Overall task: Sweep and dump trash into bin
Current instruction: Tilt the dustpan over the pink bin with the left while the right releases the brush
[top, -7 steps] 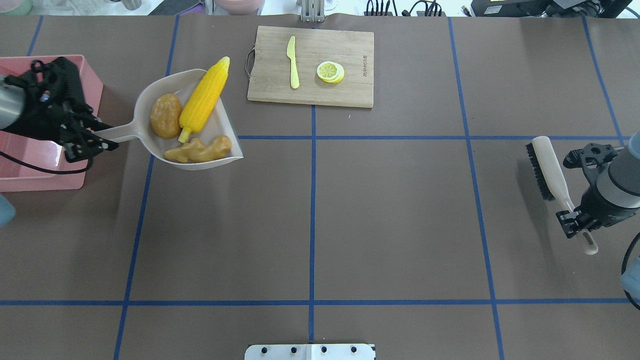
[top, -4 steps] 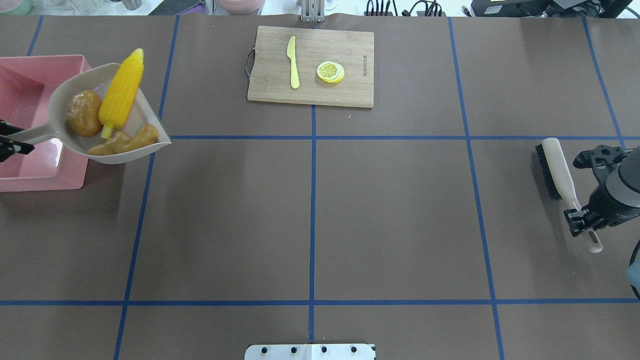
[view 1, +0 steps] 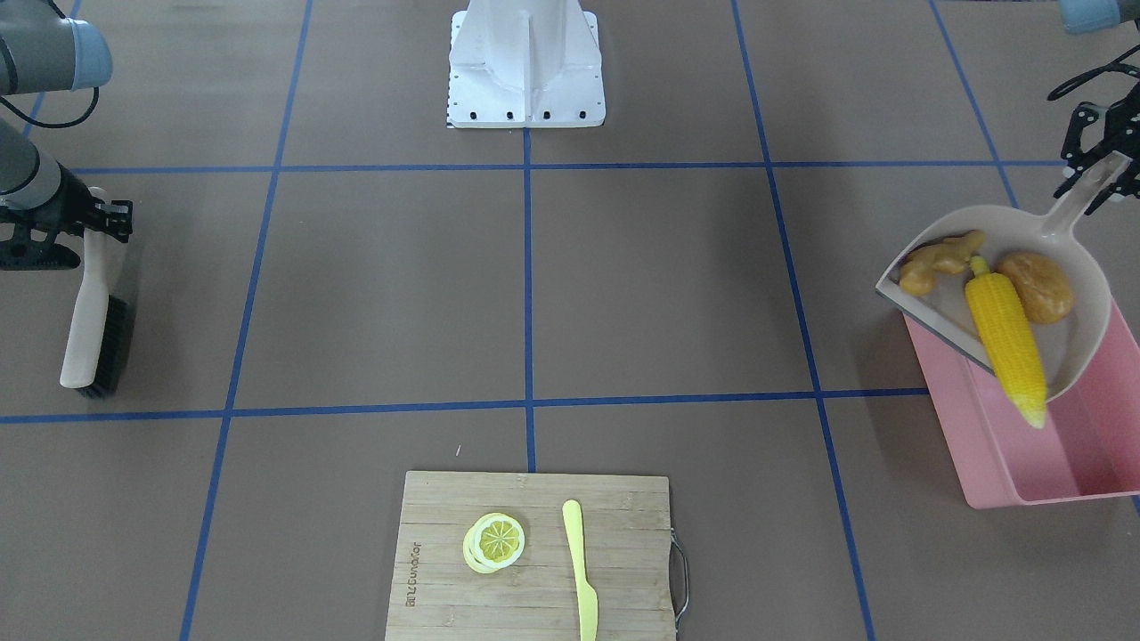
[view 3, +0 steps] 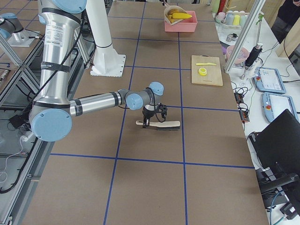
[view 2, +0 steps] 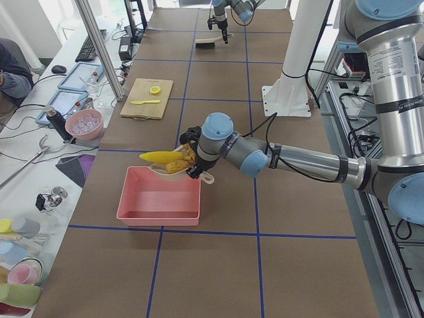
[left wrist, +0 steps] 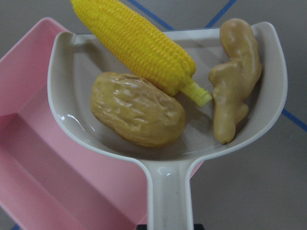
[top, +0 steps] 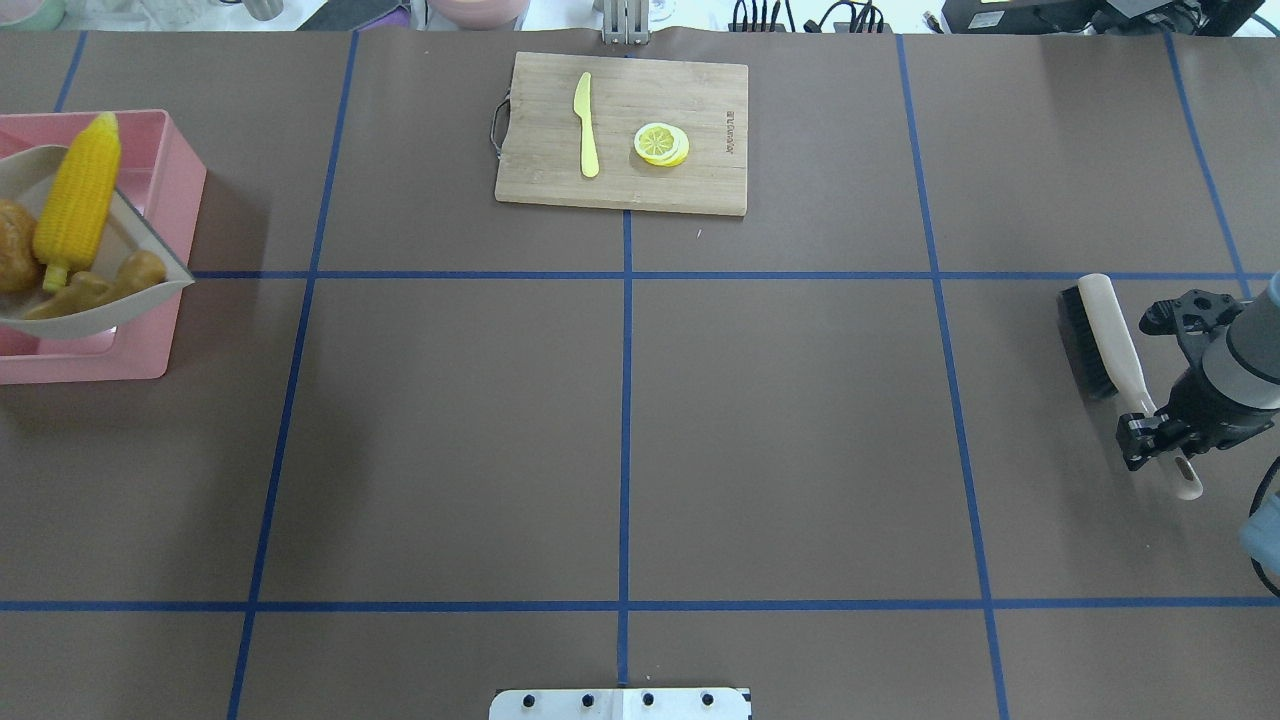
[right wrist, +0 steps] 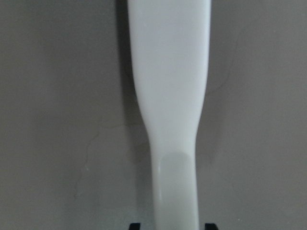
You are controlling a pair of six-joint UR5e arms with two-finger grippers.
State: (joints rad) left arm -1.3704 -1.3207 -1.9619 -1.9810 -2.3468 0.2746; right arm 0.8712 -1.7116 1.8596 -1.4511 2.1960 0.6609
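Left gripper [view 1: 1097, 174] is clamped on the dustpan [view 1: 1091, 298] handle. Just ahead of its jaws the pan holds 3 bits of trash, corn [top: 75, 190], potato [left wrist: 136, 115] and ginger [left wrist: 235, 81], up over the pink bin [view 1: 1024, 445]. Right gripper [top: 1150, 445] is opening around the brush [top: 1100, 330] handle. Cutting board [top: 620, 190] has a stamp, too small to read.

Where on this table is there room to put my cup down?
The wide middle, from the board to the base plate, is bare. Crowded: the robot's left end, where dustpan overhangs bin, and its right end around the brush.
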